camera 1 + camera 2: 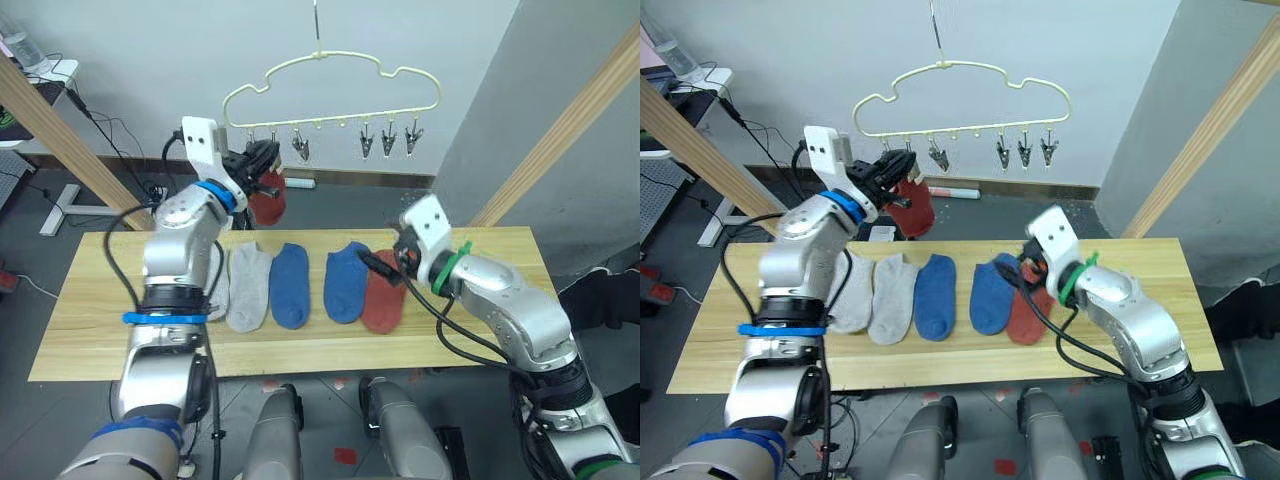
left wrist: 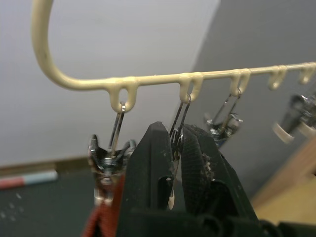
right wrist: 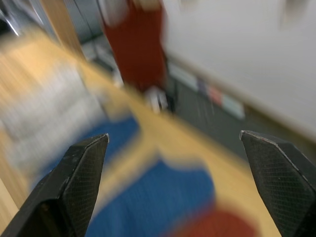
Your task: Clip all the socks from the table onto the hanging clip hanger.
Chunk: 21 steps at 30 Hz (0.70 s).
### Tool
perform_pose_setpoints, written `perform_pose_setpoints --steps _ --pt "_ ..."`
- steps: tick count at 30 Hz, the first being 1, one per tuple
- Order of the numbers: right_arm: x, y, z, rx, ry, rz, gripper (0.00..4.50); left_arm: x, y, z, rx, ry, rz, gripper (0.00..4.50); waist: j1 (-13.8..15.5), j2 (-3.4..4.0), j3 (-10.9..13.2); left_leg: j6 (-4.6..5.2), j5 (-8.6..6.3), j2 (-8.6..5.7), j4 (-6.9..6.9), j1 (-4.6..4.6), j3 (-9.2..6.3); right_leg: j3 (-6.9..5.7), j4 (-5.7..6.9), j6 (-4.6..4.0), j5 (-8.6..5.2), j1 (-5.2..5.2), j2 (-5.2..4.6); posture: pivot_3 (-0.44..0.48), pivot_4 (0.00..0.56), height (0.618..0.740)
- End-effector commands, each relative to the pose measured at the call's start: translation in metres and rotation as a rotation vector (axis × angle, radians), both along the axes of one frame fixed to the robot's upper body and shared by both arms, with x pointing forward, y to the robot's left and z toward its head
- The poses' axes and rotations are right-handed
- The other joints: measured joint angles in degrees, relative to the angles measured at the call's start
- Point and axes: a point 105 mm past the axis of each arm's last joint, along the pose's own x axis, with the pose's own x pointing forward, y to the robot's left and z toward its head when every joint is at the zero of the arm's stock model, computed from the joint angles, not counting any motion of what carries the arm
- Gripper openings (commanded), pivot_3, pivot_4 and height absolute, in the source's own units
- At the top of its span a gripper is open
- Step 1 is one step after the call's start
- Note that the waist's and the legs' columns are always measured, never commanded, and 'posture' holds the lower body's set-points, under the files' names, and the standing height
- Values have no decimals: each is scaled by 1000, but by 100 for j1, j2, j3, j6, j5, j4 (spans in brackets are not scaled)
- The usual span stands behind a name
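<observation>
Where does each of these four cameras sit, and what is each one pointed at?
Left eye view: on the head, looking down over both arms at the table, the socks and the clip hanger.
Right eye view: beside it, same scene, slightly shifted.
Left wrist view: on the left arm, looking along the left tool, shut on a metal clip under the hanger bar.
Right wrist view: on the right arm, between the open right tool, over a blue sock.
Both wrist views share the hung red sock.

Head cameras overlook table [image 1: 480, 345]; wrist cameras close-up.
</observation>
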Motion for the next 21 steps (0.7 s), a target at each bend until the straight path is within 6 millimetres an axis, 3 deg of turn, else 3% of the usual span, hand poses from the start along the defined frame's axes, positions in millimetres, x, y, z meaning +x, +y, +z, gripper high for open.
perform_pose_setpoints --steps 1,4,10,17,21 --pt "12 -11 -13 -85 -12 10 4500 -21 -1 0 15 166 -145 196 -55 -1 0 0 0 0 0 1 0 0 0 0 0 0 1 -82 270 740" --pt "23 -20 -26 -131 0 -10 4500 -33 5 -1 19 276 -197 196 -115 0 -1 0 0 7 -3 15 1 3 5 0 0 5 11 -73 271 740" --pt "45 -21 -53 -159 78 -31 4500 -50 5 11 -160 522 -309 196 -108 1 -2 0 0 20 -2 20 -5 1 7 -2 1 9 30 -66 273 740" --pt "59 -17 -65 -145 107 -46 4500 -52 7 17 -269 589 -304 196 -87 1 -2 -1 0 9 -3 17 3 7 1 -4 2 8 11 -67 270 740" --pt "56 -14 -84 -155 161 -43 4500 -55 7 22 -310 597 -315 196 -86 0 -2 -3 1 8 -2 17 0 2 3 -4 2 9 9 -66 262 740"
